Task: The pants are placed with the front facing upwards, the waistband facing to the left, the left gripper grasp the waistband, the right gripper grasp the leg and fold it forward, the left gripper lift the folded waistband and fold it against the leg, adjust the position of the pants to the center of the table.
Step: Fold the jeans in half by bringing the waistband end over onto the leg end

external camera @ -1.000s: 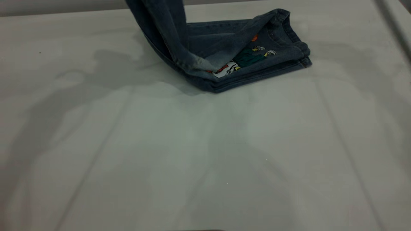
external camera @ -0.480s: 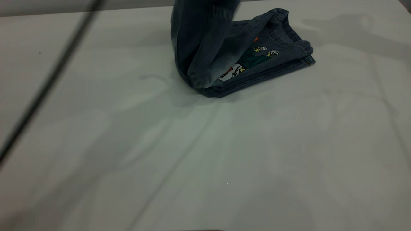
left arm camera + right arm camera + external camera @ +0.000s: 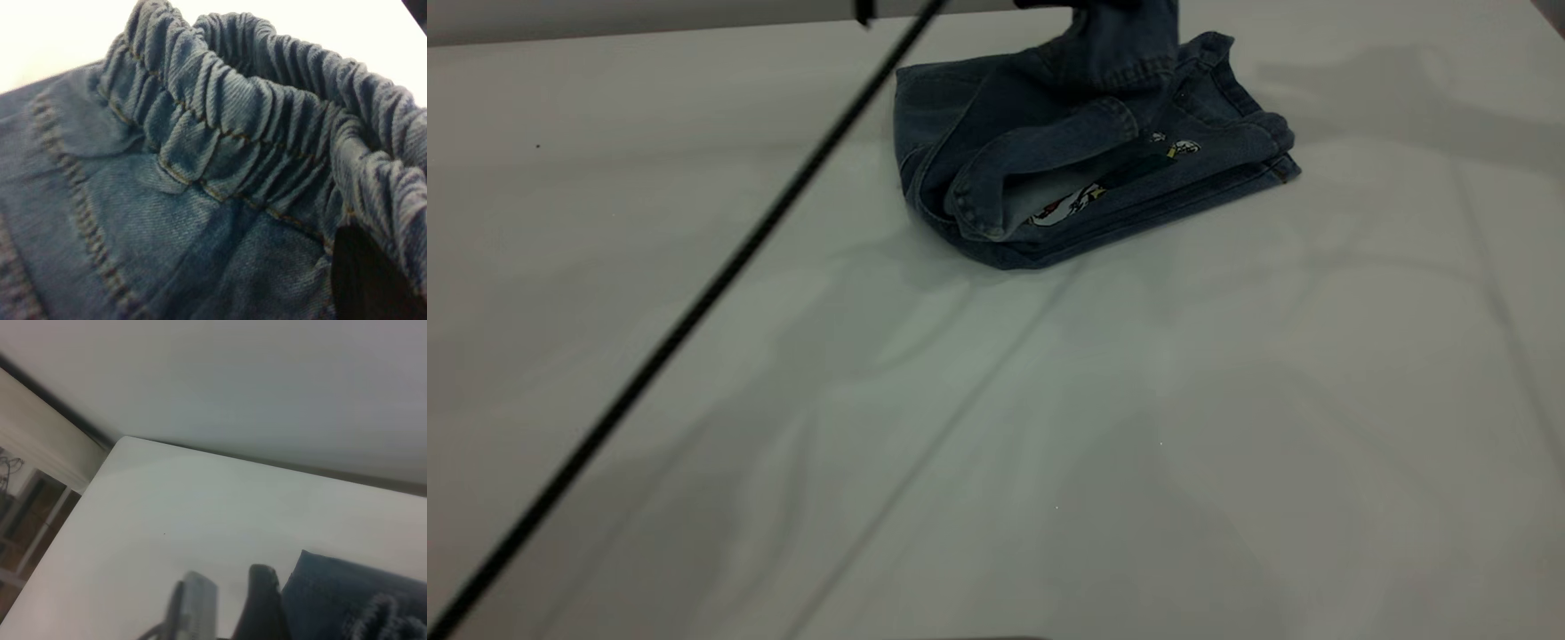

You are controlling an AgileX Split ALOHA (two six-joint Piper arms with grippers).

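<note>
The blue denim pants [image 3: 1049,133] lie folded at the far middle of the table [image 3: 996,444]. The leg [image 3: 1192,164] lies flat, its cartoon figure [image 3: 1067,204] peeking out under the fold. The waistband [image 3: 253,127], gathered and elastic, is held up and draped over the leg. My left gripper [image 3: 373,273] is shut on the waistband; one dark finger [image 3: 363,283] presses into the denim. In the exterior view it is almost wholly cut off at the upper edge. My right gripper [image 3: 260,607] shows only in its wrist view, high above the table.
A thick black cable [image 3: 694,311] slants across the exterior view from the far middle to the near left corner. In the right wrist view the table's corner [image 3: 123,443] shows with a dark gap and a wall behind.
The lifted waistband end has swung from the left to the right and come down over the leg. The black cable has swept further across the exterior view.
</note>
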